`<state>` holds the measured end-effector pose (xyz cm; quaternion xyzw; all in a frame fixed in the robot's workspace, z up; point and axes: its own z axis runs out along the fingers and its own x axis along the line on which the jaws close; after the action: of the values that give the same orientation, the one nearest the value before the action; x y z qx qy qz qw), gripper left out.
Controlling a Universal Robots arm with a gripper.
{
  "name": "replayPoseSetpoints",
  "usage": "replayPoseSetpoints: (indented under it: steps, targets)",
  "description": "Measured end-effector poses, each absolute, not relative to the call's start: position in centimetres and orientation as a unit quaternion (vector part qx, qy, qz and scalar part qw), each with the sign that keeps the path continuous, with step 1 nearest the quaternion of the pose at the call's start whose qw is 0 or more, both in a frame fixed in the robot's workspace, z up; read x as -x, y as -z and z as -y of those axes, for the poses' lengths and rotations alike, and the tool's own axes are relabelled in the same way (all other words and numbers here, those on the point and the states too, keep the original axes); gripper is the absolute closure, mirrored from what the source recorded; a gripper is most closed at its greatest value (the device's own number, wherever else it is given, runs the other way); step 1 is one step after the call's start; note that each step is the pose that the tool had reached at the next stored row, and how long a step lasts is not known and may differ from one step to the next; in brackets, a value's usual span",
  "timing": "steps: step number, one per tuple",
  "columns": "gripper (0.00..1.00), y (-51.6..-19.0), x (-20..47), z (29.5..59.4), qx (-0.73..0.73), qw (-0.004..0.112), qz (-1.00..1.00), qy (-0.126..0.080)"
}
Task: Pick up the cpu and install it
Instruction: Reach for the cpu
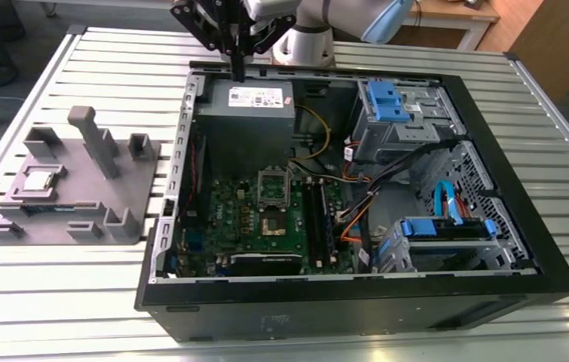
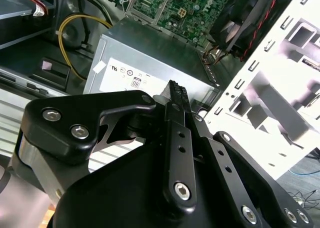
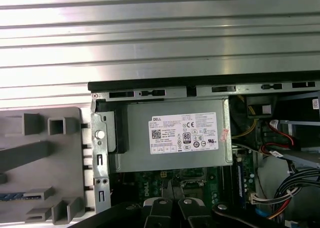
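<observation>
The cpu [image 1: 41,179], a small silvery square, lies in a recess of the grey plastic fixture [image 1: 113,188] at the exterior view's left, outside the computer case. My gripper [image 1: 236,74] hangs high over the far wall of the case, above the grey power supply [image 1: 252,102], far from the cpu. Its black fingers [image 2: 175,95] are pressed together with nothing between them. On the green motherboard, the silver socket frame [image 1: 272,197] stands near the middle of the case. In the first wrist view, the gripper [image 3: 171,198] points down at the power supply [image 3: 172,133].
The open black computer case [image 1: 525,188] holds blue drive brackets [image 1: 390,102], cables and a fan. It rests on a slatted metal table [image 1: 83,302]. A thin memory stick [image 1: 48,210] lies in the fixture near the cpu. A wooden desk [image 1: 455,15] stands behind.
</observation>
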<state>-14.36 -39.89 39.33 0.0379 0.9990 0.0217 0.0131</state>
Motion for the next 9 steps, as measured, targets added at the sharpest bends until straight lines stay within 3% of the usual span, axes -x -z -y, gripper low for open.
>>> replayPoseSetpoints:
  steps: [9]
  targets:
    - [0.89, -39.33, 14.71, 39.89, -0.038, 0.013, -0.999, -0.022]
